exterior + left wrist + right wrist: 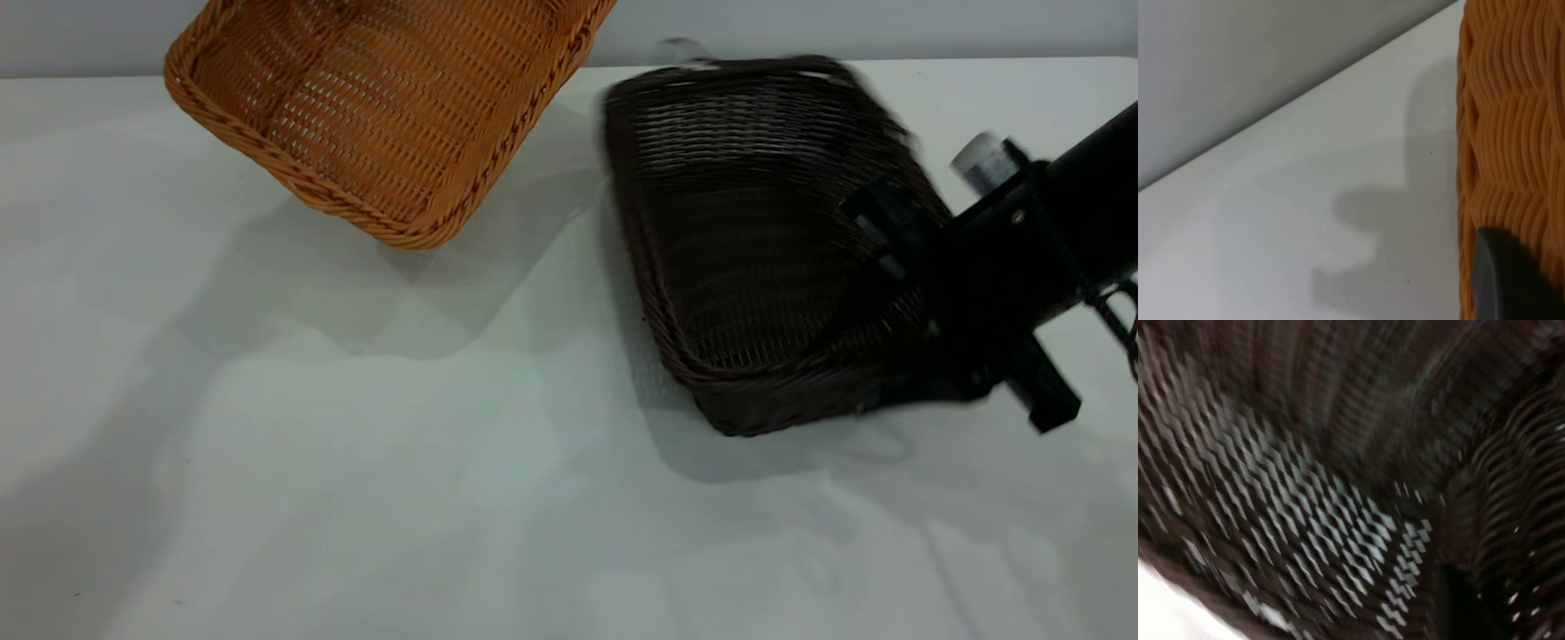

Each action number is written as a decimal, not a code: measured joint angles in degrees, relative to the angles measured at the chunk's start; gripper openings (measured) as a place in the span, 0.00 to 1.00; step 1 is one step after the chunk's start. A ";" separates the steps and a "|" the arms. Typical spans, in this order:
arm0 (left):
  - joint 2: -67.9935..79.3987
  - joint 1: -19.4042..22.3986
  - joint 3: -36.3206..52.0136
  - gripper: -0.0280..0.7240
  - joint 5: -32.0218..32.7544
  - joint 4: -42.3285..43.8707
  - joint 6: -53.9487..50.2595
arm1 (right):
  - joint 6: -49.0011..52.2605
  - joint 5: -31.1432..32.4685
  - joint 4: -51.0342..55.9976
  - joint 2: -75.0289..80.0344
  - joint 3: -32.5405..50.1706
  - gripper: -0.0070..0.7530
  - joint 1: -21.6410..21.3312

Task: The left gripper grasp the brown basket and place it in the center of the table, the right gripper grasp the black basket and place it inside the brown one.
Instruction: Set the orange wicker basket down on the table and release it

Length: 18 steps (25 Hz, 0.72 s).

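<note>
The brown basket (382, 116) hangs tilted above the table (356, 489) at the far left, casting a shadow below it. My left gripper (1531, 267) is out of the exterior view. In the left wrist view one dark finger (1505, 280) lies against the basket's woven outer wall (1511, 133); the other is hidden. The black basket (756, 231) is right of centre, blurred and tilted, with its near corner low. My right gripper (898, 267) is shut on its right rim. The right wrist view shows the dark weave (1305, 487) and one finger (1458, 600) inside.
The table's far edge meets a grey wall (889, 27) just behind both baskets. Bare tabletop spreads across the front and the centre-left (267, 400). The right arm (1067, 213) reaches in from the right edge.
</note>
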 joint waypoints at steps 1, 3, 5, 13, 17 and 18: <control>0.00 0.00 0.00 0.14 0.23 0.00 0.00 | -1.11 -0.26 0.16 0.00 -0.38 0.23 -1.80; 0.00 0.06 0.00 0.14 1.30 0.25 0.21 | -3.27 -0.46 -0.09 0.00 -1.27 0.14 -5.90; -0.05 0.12 0.00 0.14 1.95 0.12 0.18 | -6.18 -0.34 -1.35 0.29 -2.28 0.13 -11.08; -0.29 -0.62 0.00 0.14 8.99 -4.01 9.15 | -11.90 5.48 -6.46 -2.12 -12.77 0.13 -30.41; 0.32 -3.66 0.00 0.14 18.41 -13.86 30.57 | -11.00 11.64 -13.89 -4.98 -19.01 0.13 -35.46; 0.49 -4.75 0.00 0.14 20.77 -15.99 36.83 | -10.44 14.04 -15.96 -5.63 -20.60 0.13 -36.09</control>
